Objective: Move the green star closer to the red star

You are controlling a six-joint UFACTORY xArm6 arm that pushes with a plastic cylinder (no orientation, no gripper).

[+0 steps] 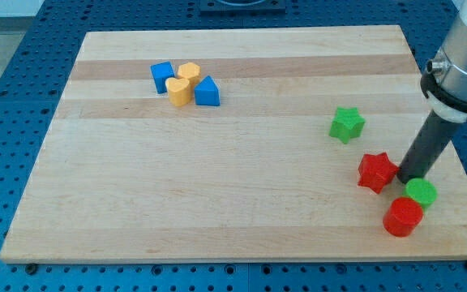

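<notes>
Though apart: green star (347, 124), my tip (401, 177)

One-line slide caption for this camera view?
My tip sits just right of the red star, with the green star apart above-left on the wooden board.

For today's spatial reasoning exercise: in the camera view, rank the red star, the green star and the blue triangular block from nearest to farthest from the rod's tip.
My tip sits low at the view's right.
1. red star, just to the tip's left
2. green star, up and left of the tip
3. blue triangular block, far off at the view's upper left
</notes>
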